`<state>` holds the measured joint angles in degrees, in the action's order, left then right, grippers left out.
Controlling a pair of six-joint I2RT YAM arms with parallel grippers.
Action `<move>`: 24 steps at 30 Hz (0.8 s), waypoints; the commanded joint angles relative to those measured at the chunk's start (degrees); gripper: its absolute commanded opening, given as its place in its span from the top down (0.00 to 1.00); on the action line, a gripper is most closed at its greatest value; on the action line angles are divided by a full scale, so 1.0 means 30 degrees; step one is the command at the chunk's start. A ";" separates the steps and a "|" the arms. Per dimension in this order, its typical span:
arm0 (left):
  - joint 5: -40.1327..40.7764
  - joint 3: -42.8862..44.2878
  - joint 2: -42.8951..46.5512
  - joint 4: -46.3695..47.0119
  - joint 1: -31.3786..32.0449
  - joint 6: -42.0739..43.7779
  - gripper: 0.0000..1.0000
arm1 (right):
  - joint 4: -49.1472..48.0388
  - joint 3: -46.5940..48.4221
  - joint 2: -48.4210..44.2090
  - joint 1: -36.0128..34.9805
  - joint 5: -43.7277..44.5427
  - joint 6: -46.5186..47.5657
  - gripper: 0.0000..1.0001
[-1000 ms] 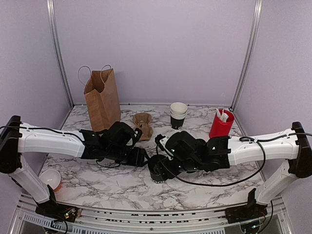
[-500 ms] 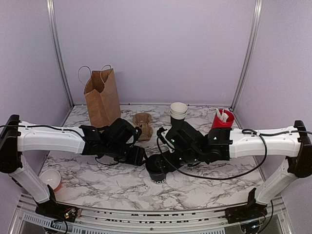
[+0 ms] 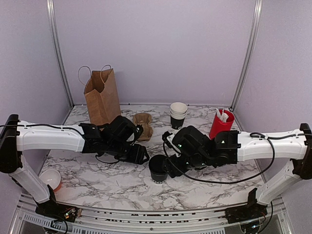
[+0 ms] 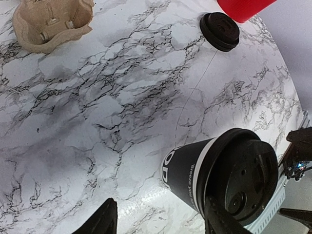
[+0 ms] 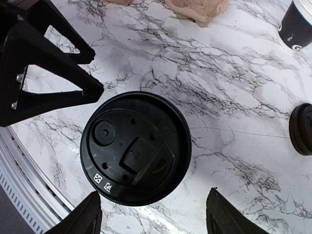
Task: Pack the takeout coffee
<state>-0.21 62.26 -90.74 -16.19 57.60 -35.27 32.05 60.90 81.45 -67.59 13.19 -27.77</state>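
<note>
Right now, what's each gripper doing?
Left gripper: open, holding nothing, beside the takeout coffee.
Right gripper: open, over it, holding nothing.

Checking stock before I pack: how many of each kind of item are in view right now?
Lidded coffee cup: 1
Loose lid: 1
Stack of lidless cups: 1
Cardboard carrier: 1
Paper bag: 1
Red cup: 1
White bowl: 1
Total: 7

The left arm (image 3: 48,139) and right arm (image 3: 273,145) have smooth white tubular shells with black joints and bases. Thin black cables (image 3: 219,182) loop along them. The left gripper (image 3: 144,157) has black triangular open-frame fingers (image 5: 48,92) with silver screws (image 5: 18,76).
</note>
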 commanded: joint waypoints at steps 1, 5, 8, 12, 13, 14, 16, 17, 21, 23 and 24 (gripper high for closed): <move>-0.0553 0.0797 -0.0154 -0.0508 0.0028 0.0346 0.38 | 0.0331 0.0660 -0.0072 -0.0970 0.0898 0.0539 0.30; -0.0683 0.0882 -0.0306 -0.0497 0.0127 0.0461 0.37 | 0.0599 0.0794 0.0688 -0.1346 0.1125 0.0537 0.30; -0.0692 0.0762 -0.0609 -0.0447 0.0179 0.0415 0.37 | 0.0922 0.1097 0.1151 -0.1632 0.1819 0.0183 0.31; -0.0601 0.0497 -0.1140 -0.0249 0.0243 0.0391 0.37 | 0.0740 0.1381 0.1100 -0.1845 0.2945 -0.0742 0.31; -0.0604 0.0426 -0.1271 -0.0196 0.0265 0.0389 0.37 | 0.0518 0.1353 0.0998 -0.1976 0.3201 -0.0889 0.31; -0.0605 0.0362 -0.1364 -0.0152 0.0305 0.0366 0.37 | 0.0256 0.1265 0.0941 -0.2062 0.3357 -0.0995 0.31; -0.0578 0.0221 -0.1505 -0.0074 0.0335 0.0333 0.37 | -0.0014 0.1124 0.0889 -0.2157 0.3625 -0.1138 0.31; -0.0561 0.0161 -0.1525 -0.0057 0.0339 0.0290 0.37 | -0.0038 0.1116 0.0902 -0.2172 0.3718 -0.1184 0.31; -0.0430 -0.0036 -0.1297 -0.0060 0.0361 0.0238 0.37 | 0.0023 0.1102 0.0945 -0.2240 0.3925 -0.1097 0.31; -0.0393 -0.0069 -0.1216 -0.0066 0.0362 0.0241 0.37 | 0.0076 0.1131 0.0924 -0.2262 0.3927 -0.1060 0.31; -0.0410 -0.0070 -0.1211 -0.0067 0.0353 0.0242 0.37 | 0.0116 0.1157 0.0855 -0.2281 0.3944 -0.0989 0.31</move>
<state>-1.89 63.46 -94.08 -14.81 58.30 -34.92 33.10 62.22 85.06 -73.78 23.24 -30.24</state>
